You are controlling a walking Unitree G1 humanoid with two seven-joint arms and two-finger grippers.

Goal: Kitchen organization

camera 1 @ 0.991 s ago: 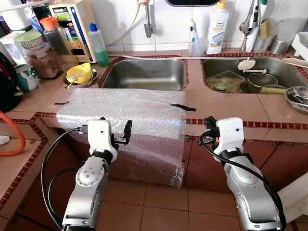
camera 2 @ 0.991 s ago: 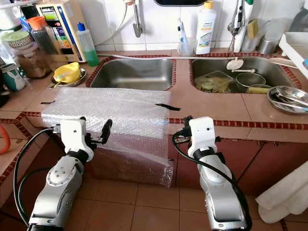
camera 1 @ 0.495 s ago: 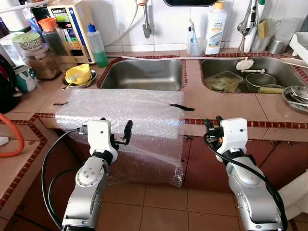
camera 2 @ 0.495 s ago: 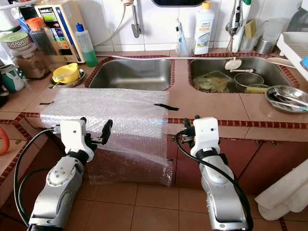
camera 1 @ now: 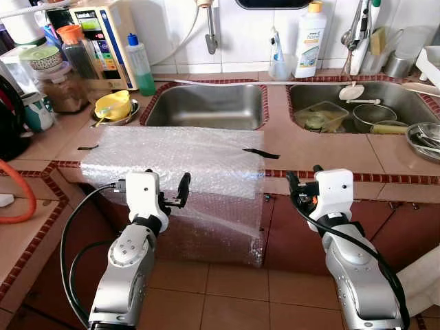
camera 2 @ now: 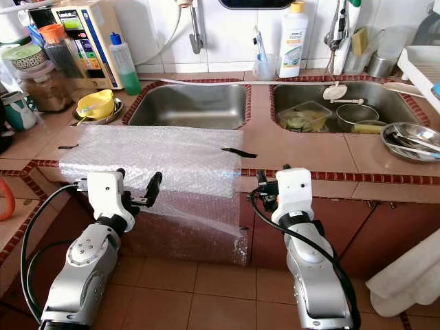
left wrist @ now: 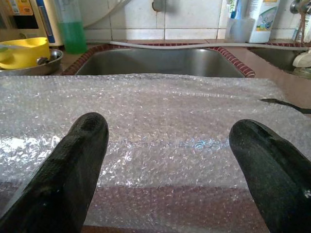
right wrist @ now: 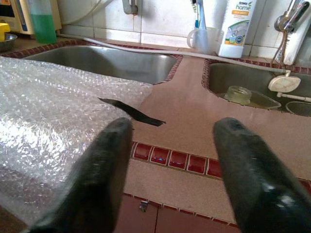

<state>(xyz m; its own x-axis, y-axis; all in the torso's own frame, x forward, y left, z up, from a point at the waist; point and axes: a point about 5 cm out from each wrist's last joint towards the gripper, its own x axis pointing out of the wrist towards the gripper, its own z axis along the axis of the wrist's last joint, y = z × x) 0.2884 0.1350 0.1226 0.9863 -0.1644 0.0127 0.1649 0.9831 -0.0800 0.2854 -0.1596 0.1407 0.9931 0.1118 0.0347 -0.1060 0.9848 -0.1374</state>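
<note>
Here, at the far left of the tiled counter (camera 1: 62,134), stand jars and a water purifier (camera 1: 104,38), a green bottle (camera 1: 140,65) beside it, and a yellow bowl (camera 1: 113,104) resting in a metal dish just left of the left sink (camera 1: 206,104). A sheet of bubble wrap (camera 1: 175,161) lies on the counter in front of that sink, held by strips of black tape (camera 1: 261,152) at its sides, and its front part hangs over the counter edge down before the cabinet. The left gripper (camera 1: 151,189) is raised in front of the hanging wrap, near the counter edge, its two black fingers (left wrist: 73,160) spread wide apart with nothing between them; in the left wrist view the wrap lies straight ahead of them. Further right, the right gripper (camera 1: 302,182) hovers just before the red-tiled counter edge, right of the wrap and apart from it, its fingers (right wrist: 104,160) also spread and empty. Beyond it, a white detergent bottle (camera 1: 309,40) stands against the wall between the two sinks. The right sink (camera 1: 412,103) holds a clear container (camera 1: 322,115), a metal bowl (camera 1: 375,113) and a white strainer (camera 1: 352,91). A metal plate (camera 1: 425,141) sits on the counter at the far right.
</note>
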